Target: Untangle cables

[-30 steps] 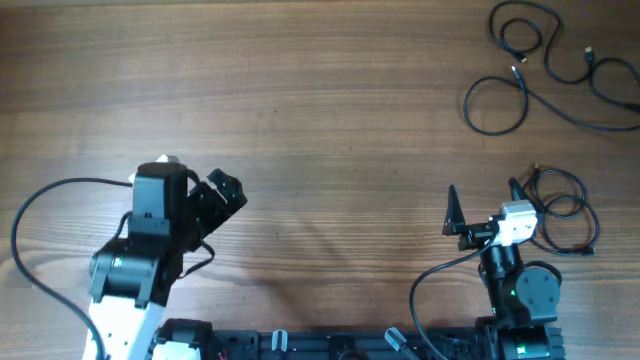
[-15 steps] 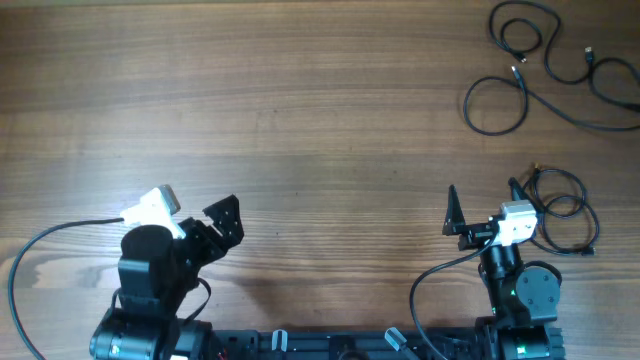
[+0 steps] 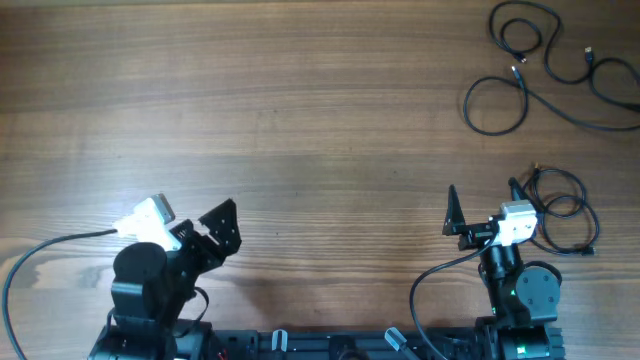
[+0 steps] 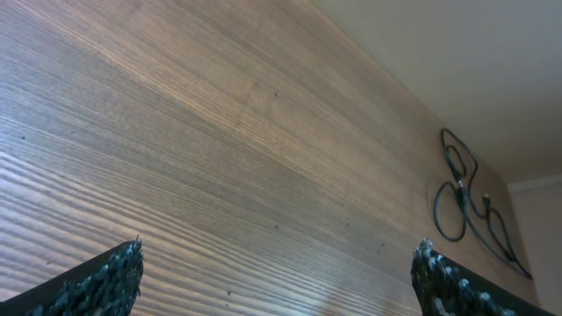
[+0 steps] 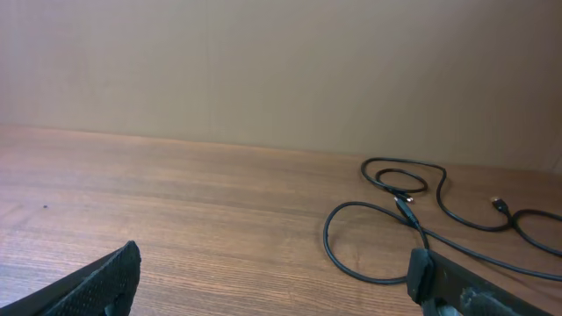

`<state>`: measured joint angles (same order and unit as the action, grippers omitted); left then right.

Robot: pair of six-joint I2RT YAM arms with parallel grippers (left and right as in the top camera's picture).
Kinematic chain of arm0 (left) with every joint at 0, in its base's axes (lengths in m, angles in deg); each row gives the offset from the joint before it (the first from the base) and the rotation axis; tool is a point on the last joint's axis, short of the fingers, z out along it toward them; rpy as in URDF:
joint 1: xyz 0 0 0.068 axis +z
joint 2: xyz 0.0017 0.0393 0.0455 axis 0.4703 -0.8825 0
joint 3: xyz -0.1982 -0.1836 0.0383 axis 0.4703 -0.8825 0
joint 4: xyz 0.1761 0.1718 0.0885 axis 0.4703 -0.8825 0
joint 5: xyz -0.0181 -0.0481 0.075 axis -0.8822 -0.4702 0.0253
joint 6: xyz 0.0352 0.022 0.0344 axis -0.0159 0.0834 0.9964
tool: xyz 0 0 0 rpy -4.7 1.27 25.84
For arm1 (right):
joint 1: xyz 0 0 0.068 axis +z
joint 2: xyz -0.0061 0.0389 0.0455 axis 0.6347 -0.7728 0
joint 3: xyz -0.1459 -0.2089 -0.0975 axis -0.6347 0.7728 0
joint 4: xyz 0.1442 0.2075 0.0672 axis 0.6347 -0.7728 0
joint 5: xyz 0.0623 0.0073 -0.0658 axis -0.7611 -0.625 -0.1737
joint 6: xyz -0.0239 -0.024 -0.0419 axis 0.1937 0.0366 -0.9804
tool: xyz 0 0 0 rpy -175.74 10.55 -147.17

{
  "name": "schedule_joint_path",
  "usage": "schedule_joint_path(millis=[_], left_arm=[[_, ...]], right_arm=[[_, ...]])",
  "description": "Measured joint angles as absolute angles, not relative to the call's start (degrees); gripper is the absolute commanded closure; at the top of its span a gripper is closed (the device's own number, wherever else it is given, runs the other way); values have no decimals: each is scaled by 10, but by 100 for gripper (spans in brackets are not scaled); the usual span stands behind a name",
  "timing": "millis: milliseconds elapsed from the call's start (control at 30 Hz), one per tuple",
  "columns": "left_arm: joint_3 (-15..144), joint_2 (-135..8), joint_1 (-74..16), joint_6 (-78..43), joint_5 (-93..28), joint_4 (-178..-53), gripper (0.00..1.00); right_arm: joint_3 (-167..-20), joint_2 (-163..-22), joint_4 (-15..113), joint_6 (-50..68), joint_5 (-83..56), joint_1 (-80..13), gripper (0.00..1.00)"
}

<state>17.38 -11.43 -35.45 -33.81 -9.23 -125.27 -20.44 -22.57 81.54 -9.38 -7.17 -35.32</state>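
Pulled back toward the frame's lower left, the left claw (image 4: 277,285) stands wide apart, empty. At lower right the right claw (image 3: 482,200) gapes too, a coiled cable (image 3: 562,210) just beside it. More cables (image 3: 516,72) sprawl on the surface (image 3: 320,120), upper right.

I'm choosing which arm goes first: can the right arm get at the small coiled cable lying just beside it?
Probably yes. The coiled cable lies close by the right gripper on bare table, nothing between them, and the jaws stand open.
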Motion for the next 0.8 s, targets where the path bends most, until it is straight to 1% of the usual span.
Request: schedule_joint_path(millis=[233, 400, 467, 800], left_arm=[[173, -81, -355, -338, -92, -1254, 0], [128, -64, -355, -336, -92, -1185, 0], [108, -45, -355, -334, -92, -1178, 0], [68, -8, -355, -229, -135, -1089, 0]], right_arm=[[-204, -226, 815, -94, -72, -353, 0], [-204, -226, 815, -94, -71, -353, 0], [-204, -226, 815, -94, -72, -353, 0], [-204, -226, 815, -94, -71, -353, 0]])
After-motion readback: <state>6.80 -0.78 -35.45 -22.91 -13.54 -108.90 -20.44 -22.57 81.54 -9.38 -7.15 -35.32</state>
